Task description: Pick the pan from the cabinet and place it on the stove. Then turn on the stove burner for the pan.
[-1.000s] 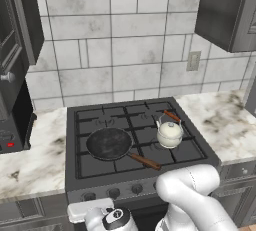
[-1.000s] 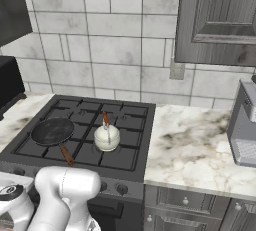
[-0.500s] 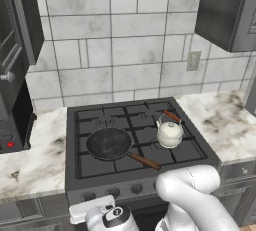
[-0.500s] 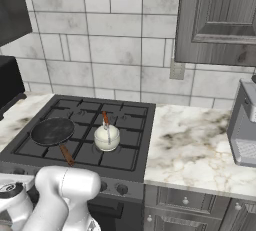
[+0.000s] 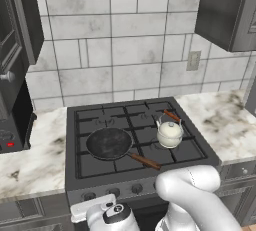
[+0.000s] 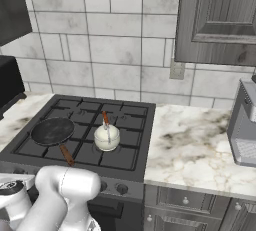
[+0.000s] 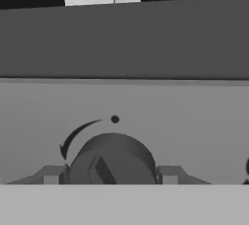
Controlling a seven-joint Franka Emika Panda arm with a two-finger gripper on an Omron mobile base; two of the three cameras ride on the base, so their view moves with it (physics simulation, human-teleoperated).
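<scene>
- The pan (image 5: 109, 143) sits on the stove (image 5: 80, 175), over the front-left stove burner (image 5: 100, 162), its wooden handle running toward the front right and ending at the stove's front edge.
- What is left, I judge, is the knob (image 7: 112, 159) on the front panel.
- In the hand view the knob lies dead ahead, centred between the finger tips (image 7: 52, 175).
- The gripper (image 7: 111, 176) is spread, one tip on each side of the knob; whether they touch it I cannot tell.
- The knob's ridge slants; the curved arrow above it sweeps down to the left.
- The stove's front lip overhangs closely above; the panel beside the knob is bare.
</scene>
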